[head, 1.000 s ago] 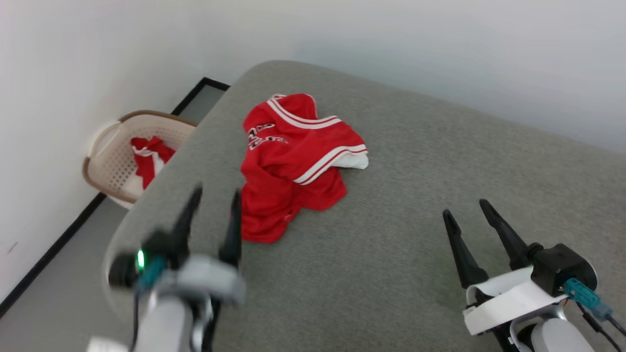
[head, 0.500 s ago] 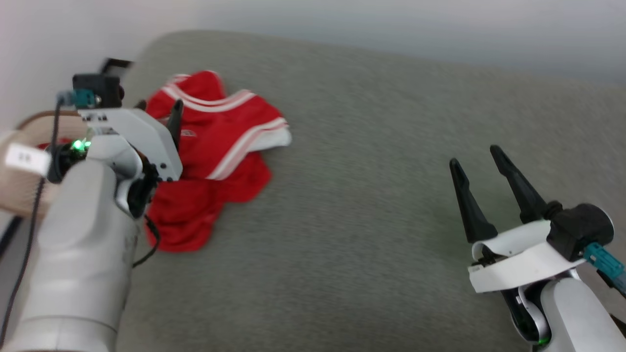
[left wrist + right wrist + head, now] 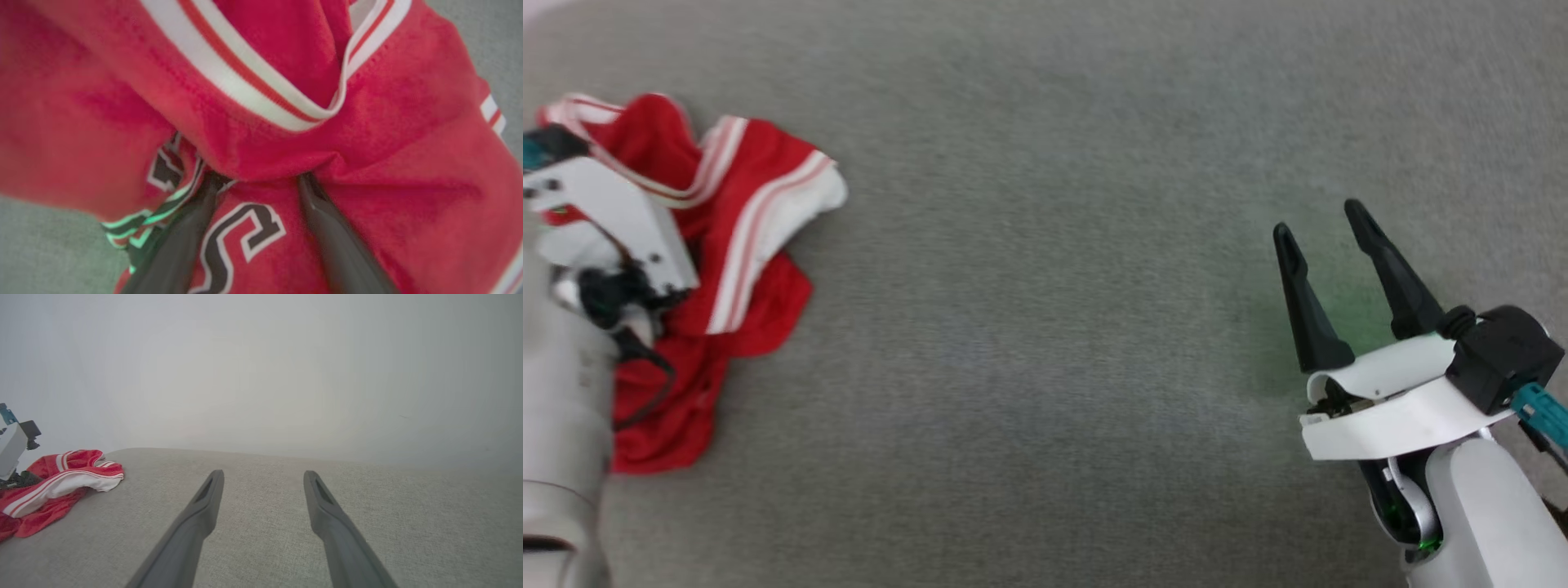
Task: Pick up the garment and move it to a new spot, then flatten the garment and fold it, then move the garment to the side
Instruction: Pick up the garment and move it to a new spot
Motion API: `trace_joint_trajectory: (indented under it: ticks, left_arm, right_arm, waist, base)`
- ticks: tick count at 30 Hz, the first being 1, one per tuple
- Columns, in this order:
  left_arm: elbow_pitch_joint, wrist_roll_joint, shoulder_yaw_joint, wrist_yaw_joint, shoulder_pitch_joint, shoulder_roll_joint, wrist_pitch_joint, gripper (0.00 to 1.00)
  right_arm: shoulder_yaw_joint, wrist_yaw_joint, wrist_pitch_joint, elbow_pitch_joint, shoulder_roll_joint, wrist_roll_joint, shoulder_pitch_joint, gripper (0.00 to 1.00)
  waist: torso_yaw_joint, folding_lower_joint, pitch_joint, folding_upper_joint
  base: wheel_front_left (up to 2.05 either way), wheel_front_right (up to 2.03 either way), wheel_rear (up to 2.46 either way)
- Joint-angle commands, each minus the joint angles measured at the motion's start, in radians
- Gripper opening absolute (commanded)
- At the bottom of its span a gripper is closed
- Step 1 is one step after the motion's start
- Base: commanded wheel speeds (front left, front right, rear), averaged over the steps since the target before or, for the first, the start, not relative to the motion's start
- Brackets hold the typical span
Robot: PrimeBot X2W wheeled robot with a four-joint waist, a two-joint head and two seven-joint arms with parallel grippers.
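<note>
At the lower right of the head view, the right gripper point(image 3: 1318, 220) sits over a bare stretch of the grey fabric-covered surface point(image 3: 1045, 367). Its two dark fingers are spread wide with nothing between them. Across at the lower left, the pale left arm point(image 3: 564, 392) reaches down onto the garment point(image 3: 760, 212), a crumpled red heap with white-and-red striped trim that lies on the surface, well apart from the right gripper. Seen from the left wrist, the left gripper point(image 3: 258, 179) has its fingers apart, not clamped, with the tips tucked under a raised fold of red cloth. Black lettering point(image 3: 245, 232) outlined in white lies between the fingers. Beyond the surface's far edge stands a plain pale wall point(image 3: 261, 375).
</note>
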Motion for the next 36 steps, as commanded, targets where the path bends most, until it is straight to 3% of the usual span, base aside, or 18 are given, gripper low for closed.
trace_joint_trajectory:
  ticks: [1, 4, 5, 6, 7, 8, 16, 22, 28, 36]
  left_arm:
    - [0.036, -0.009, -0.003, 0.008, 0.038, -0.027, 0.020, 1.00]
    - [0.062, -0.026, 0.000, 0.006, 0.057, -0.040, 0.042, 1.00]
    - [0.068, -0.029, 0.002, 0.005, 0.063, -0.045, 0.048, 0.90]
    - [0.073, -0.031, 0.000, 0.001, 0.068, -0.051, 0.053, 0.51]
    - [0.075, -0.035, -0.001, -0.002, 0.072, -0.056, 0.054, 0.35]
    - [0.078, -0.041, 0.003, -0.005, 0.074, -0.060, 0.055, 0.00]
    - [0.037, -0.046, -0.004, -0.021, 0.066, -0.029, -0.045, 0.00]
    - [-0.090, -0.063, -0.060, -0.026, 0.051, -0.019, -0.132, 0.00]
    - [-0.334, -0.187, -0.166, -0.021, 0.098, -0.028, -0.088, 0.00]
    - [-0.725, -0.367, -0.288, -0.022, 0.144, -0.069, 0.062, 0.00]
  right_arm:
    - [0.004, 0.000, -0.001, -0.008, 0.002, 0.001, -0.017, 1.00]
    - [-0.002, 0.000, -0.001, -0.021, 0.006, 0.000, -0.026, 1.00]
    - [-0.004, 0.000, -0.001, -0.024, 0.007, 0.000, -0.025, 1.00]
    - [-0.004, 0.000, -0.001, -0.026, 0.008, -0.001, -0.025, 1.00]
    - [-0.004, 0.000, -0.001, -0.027, 0.010, -0.003, -0.025, 1.00]
    - [-0.004, 0.000, -0.001, -0.028, 0.012, -0.004, -0.025, 1.00]
    - [0.008, 0.000, -0.001, -0.009, 0.027, -0.006, 0.002, 1.00]
    - [0.010, 0.000, -0.001, 0.011, 0.046, -0.001, 0.038, 1.00]
    - [0.004, 0.000, -0.001, 0.008, 0.077, 0.003, 0.080, 1.00]
    - [-0.034, 0.000, -0.001, 0.002, 0.106, 0.013, 0.126, 1.00]
  waist:
    - [-0.074, 0.0000, 0.077, -0.0001]
    - [-0.083, 0.0000, 0.092, -0.0001]
    - [-0.084, 0.0000, 0.094, -0.0001]
    - [-0.085, 0.0000, 0.095, -0.0001]
    - [-0.085, 0.0000, 0.096, -0.0001]
    - [-0.085, 0.0000, 0.094, -0.0001]
    - [-0.071, 0.0000, 0.006, -0.0001]
    - [-0.065, 0.0000, -0.097, -0.0001]
    - [-0.093, 0.0000, -0.158, -0.0001]
    - [-0.177, 0.0000, -0.179, -0.0001]
  base:
    - [0.00, 0.00, 0.00]
    - [0.00, 0.00, 0.00]
    - [0.00, 0.00, 0.00]
    - [0.00, 0.00, 0.00]
    - [0.00, 0.00, 0.00]
    - [0.00, 0.00, 0.00]
    - [0.00, 0.00, 0.00]
    - [0.00, 0.00, 0.00]
    - [0.00, 0.00, 0.00]
    - [0.00, 0.00, 0.00]
